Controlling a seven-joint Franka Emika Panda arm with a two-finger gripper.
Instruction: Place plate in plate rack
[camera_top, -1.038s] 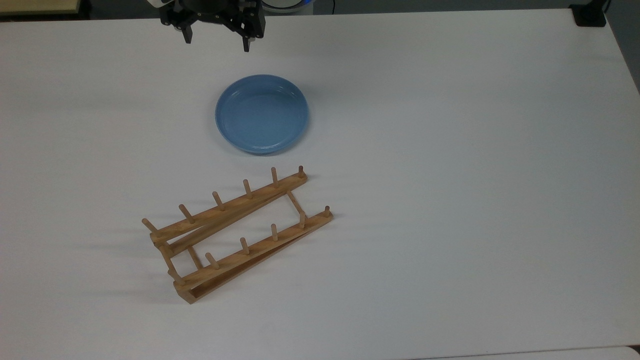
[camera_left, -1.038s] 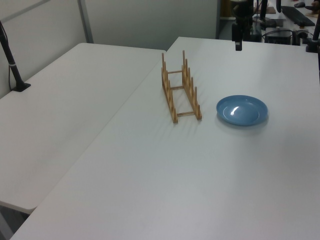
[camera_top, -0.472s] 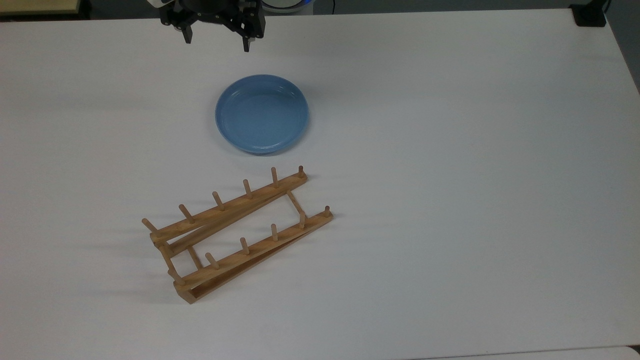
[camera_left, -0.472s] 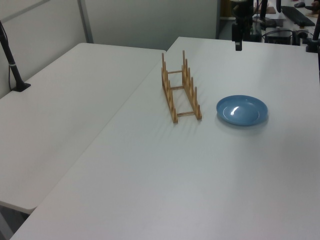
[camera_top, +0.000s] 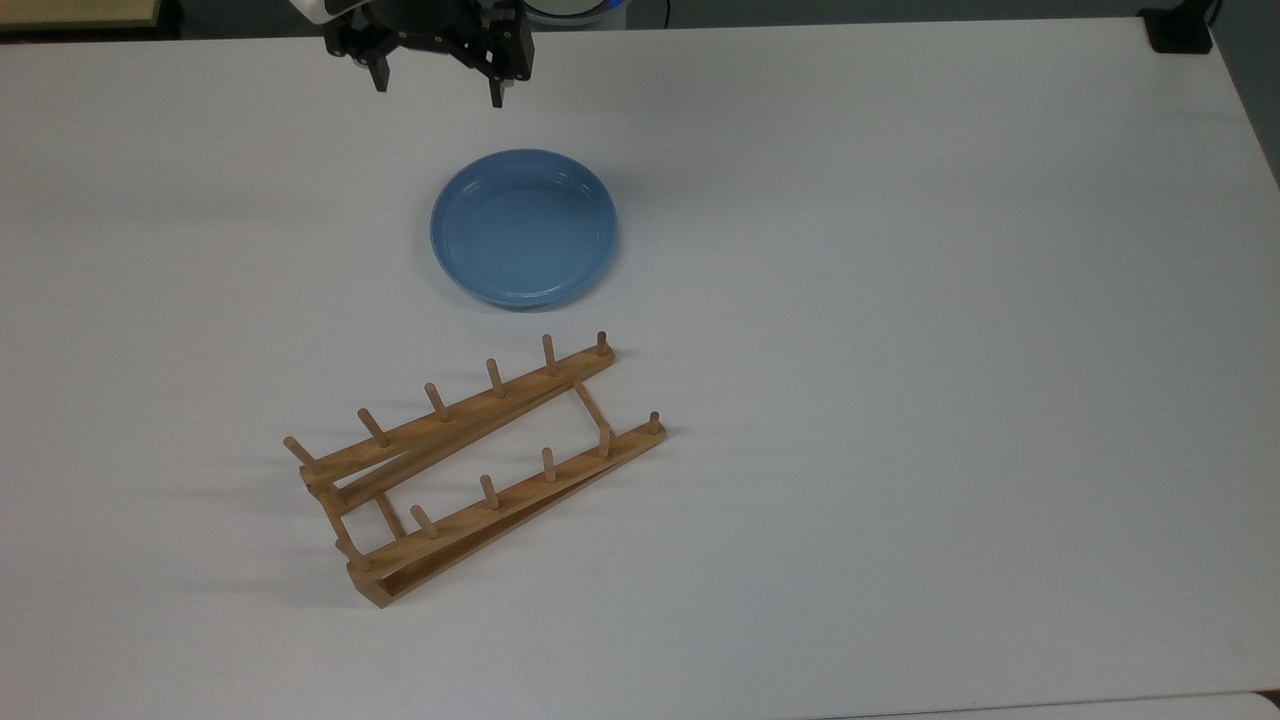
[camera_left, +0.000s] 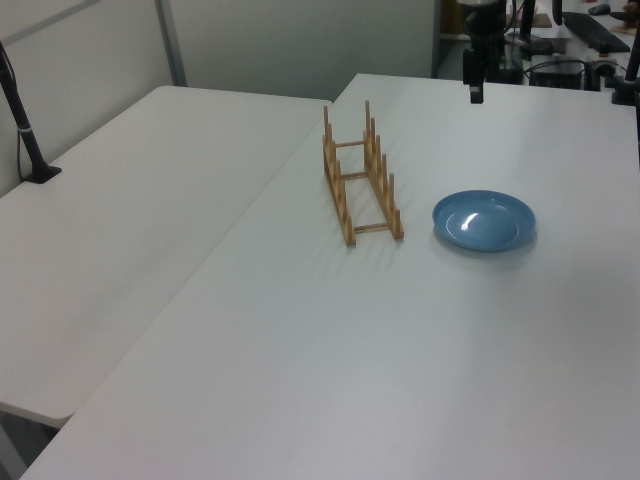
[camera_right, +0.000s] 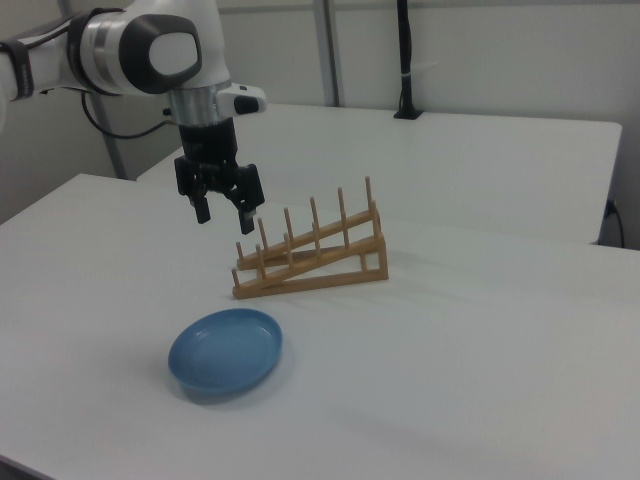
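While the white table (camera_top: 900, 400) spreads under everything, a second white table (camera_left: 120, 230) stands beside it on the left view's left, with a black post (camera_left: 25, 130) rising from its far edge. The white robot arm (camera_right: 130, 50) reaches in from the right view's upper left, and its black gripper (camera_right: 225, 212) hangs in the air above the table, fingers pointing down. In the top view the gripper (camera_top: 437, 92) sits near the upper edge, and its jaws stand wide apart with nothing between them. The plate rack (camera_top: 470, 465) stands upright on the table, its two pegged rails running on a slant in the top view, from lower left to upper right. The plate (camera_top: 524, 227) lies flat on the table, open side up, between the gripper and the rack in the top view, near the rack's upper right end but apart from it. In the right view the plate (camera_right: 225, 352) lies nearer the camera than the rack (camera_right: 310, 255), below the gripper and well clear of its fingertips.
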